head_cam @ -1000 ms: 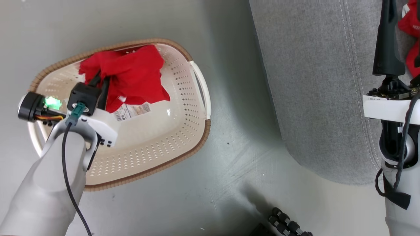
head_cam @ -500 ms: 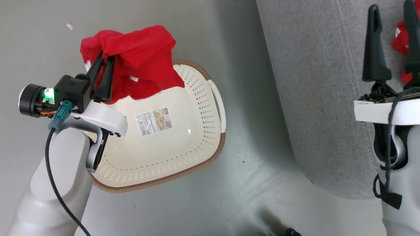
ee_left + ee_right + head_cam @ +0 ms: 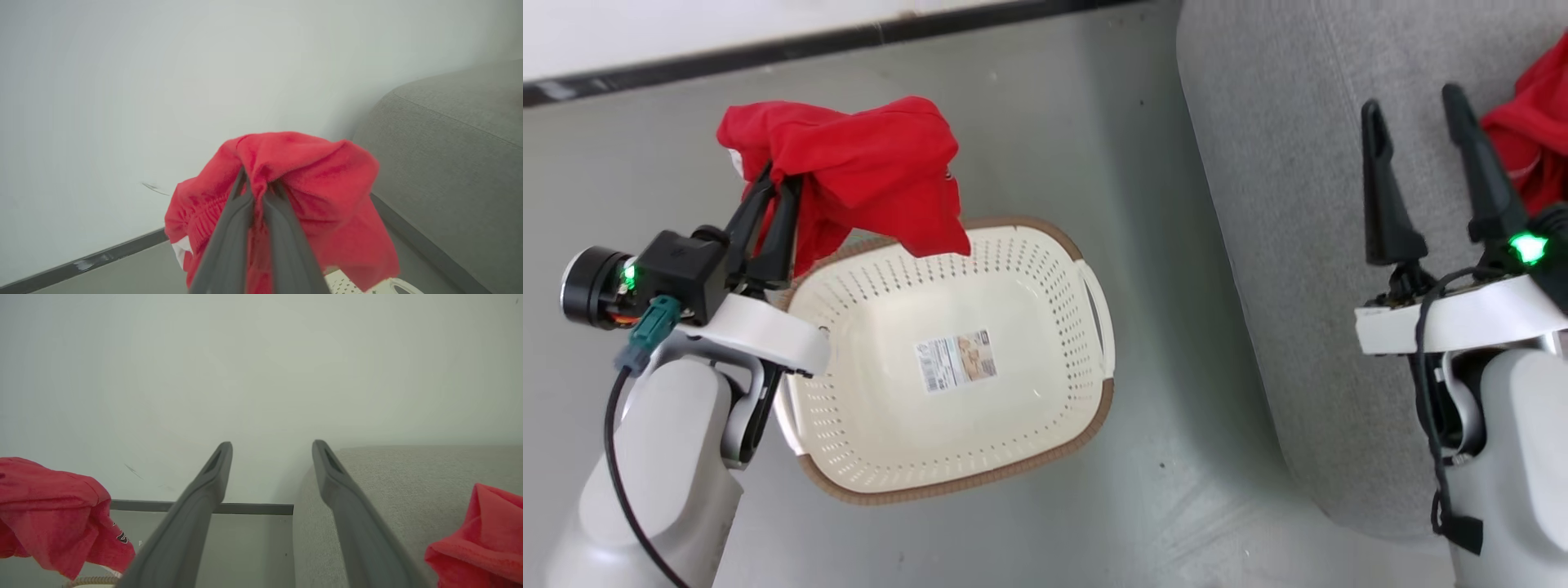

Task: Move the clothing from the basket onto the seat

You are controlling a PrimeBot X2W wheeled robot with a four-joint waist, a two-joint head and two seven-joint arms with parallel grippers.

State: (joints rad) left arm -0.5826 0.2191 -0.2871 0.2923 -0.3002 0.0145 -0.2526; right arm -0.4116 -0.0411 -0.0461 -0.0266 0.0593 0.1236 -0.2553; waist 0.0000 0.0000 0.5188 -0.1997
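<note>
Head view: the left gripper has its two dark fingers pinched together on a bright, soft red garment. The cloth hangs bunched in the air over the far left rim of the cream-white perforated oval plastic basket, which has a brown woven-look edge. The basket stands on the grey floor and has a paper label sticker on its inner bottom. Right of the basket, apart from it, lies the large grey woven-fabric seat. The right gripper hovers over the seat, fingers spread wide and holding nothing. A second red garment rests on the seat on the gripper's side away from the basket.

Left wrist view: the left gripper is clamped on a fold of the red garment, which drapes down both sides. A bit of the basket shows under the cloth, and the seat rises on the right.

Right wrist view: the right gripper stands wide apart and empty. The red garment hangs on the basket side, and the second red garment lies on the seat.
</note>
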